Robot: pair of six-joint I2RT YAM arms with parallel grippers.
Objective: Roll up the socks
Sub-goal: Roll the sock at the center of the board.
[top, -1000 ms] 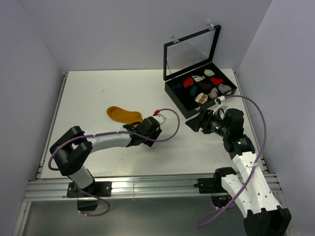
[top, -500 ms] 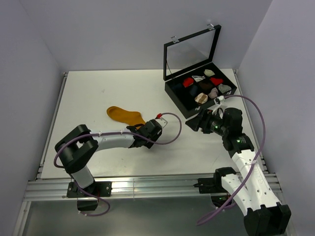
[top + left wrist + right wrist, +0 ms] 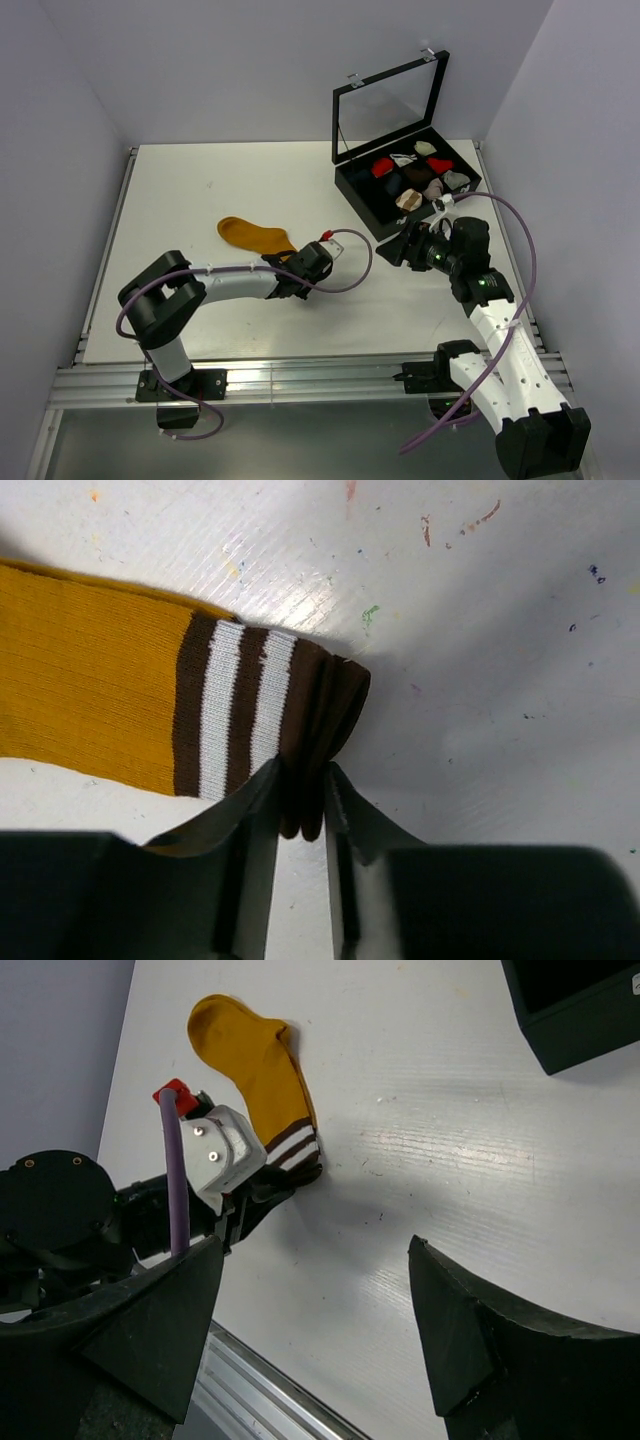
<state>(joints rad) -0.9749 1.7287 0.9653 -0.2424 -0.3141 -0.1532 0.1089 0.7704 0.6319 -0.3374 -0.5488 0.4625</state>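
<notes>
The mustard-orange sock (image 3: 252, 234) lies flat on the white table, toe to the far left, its dark brown white-striped cuff (image 3: 262, 720) at the near right end. My left gripper (image 3: 300, 800) is shut on the folded edge of that cuff; it also shows in the top view (image 3: 290, 262) and in the right wrist view (image 3: 262, 1200). The sock shows whole in the right wrist view (image 3: 258, 1070). The brown cream-striped sock is in the black case. My right gripper (image 3: 395, 250) is open and empty, held above the table right of the sock; its fingertips (image 3: 450, 1310) stand wide apart.
An open black case (image 3: 375, 217) with a raised glass lid (image 3: 388, 105) stands at the back right, holding several small sock bundles (image 3: 410, 178). Its corner shows in the right wrist view (image 3: 580, 1020). The table's near aluminium rail (image 3: 300, 380) runs along the front.
My left gripper has come down a little and closed on the sock's cuff end and holds it pinched. My right gripper has edged slightly left, still open.
</notes>
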